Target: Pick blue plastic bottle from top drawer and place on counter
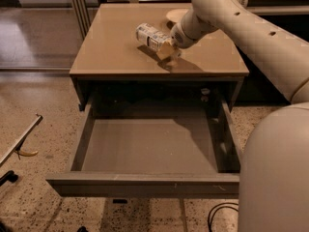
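Slanting bottle (150,36) at end effector (167,50), mid-counter (113,54)

The gripper (165,51) is letting go of the bottle (150,36) on the counter (111,47), in front of the bowl (175,14). The drawer (145,185) stands open below the counter's front edge.

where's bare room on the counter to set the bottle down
The counter is bare across its left half, from the left edge to the blue plastic bottle, and along the front edge. The middle is crowded: the gripper is letting go of the bottle there, a white bowl just behind. The top drawer floor is also bare.
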Available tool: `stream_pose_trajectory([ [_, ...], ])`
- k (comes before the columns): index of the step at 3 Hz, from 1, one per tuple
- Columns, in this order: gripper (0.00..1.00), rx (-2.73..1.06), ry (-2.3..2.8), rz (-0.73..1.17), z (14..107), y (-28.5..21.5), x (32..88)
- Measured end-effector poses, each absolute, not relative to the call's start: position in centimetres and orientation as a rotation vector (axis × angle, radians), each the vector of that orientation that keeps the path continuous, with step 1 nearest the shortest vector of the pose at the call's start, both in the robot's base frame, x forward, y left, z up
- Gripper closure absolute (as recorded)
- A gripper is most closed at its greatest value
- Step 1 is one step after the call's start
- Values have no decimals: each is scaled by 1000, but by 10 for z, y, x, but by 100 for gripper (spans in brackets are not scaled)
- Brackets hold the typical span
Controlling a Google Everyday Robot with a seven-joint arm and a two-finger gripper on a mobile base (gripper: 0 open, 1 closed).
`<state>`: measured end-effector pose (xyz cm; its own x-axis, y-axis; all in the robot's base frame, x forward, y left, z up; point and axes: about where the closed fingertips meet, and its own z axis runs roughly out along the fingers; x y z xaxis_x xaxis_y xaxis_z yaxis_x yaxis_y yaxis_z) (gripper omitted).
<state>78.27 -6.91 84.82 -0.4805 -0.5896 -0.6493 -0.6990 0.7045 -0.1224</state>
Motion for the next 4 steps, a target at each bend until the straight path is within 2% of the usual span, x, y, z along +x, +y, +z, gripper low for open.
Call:
stream_pose_trajectory([
  [3,12,-1031,2250,225,835,-79,791],
  [4,0,-1031,2250,225,835,-79,791],
])
